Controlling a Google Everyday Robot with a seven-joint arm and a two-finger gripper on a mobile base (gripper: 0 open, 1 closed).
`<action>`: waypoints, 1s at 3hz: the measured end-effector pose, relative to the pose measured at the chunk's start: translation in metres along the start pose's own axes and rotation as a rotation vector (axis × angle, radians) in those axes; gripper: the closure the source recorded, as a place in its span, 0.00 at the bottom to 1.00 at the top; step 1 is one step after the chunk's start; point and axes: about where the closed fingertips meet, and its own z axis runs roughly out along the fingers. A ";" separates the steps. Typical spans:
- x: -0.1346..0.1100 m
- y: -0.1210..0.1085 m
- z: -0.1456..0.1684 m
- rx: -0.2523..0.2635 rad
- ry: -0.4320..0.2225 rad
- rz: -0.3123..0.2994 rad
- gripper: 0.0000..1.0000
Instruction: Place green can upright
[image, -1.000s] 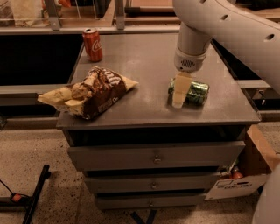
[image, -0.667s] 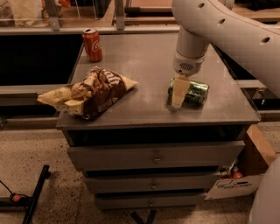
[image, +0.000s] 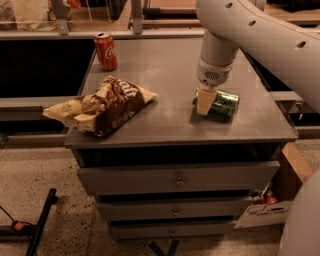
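The green can (image: 224, 103) lies on its side on the grey cabinet top (image: 170, 75), toward the right front. My gripper (image: 204, 101) hangs straight down from the white arm and sits at the can's left end. One cream-coloured finger (image: 203, 101) shows in front of the can and covers its left end. The can's right part, with lighter green markings, stays in view.
A red cola can (image: 106, 50) stands upright at the back left corner. A brown and yellow snack bag (image: 102, 105) lies at the front left, overhanging the edge. A cardboard box (image: 280, 192) sits on the floor at the right. Drawers are below.
The arm and green can stand much as they did a second ago; the gripper has come down a little and is closing on the can.
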 end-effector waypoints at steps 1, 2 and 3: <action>0.009 -0.009 -0.023 -0.007 -0.093 0.016 0.87; 0.017 -0.020 -0.065 -0.002 -0.289 0.030 1.00; 0.026 -0.026 -0.088 -0.021 -0.508 0.039 1.00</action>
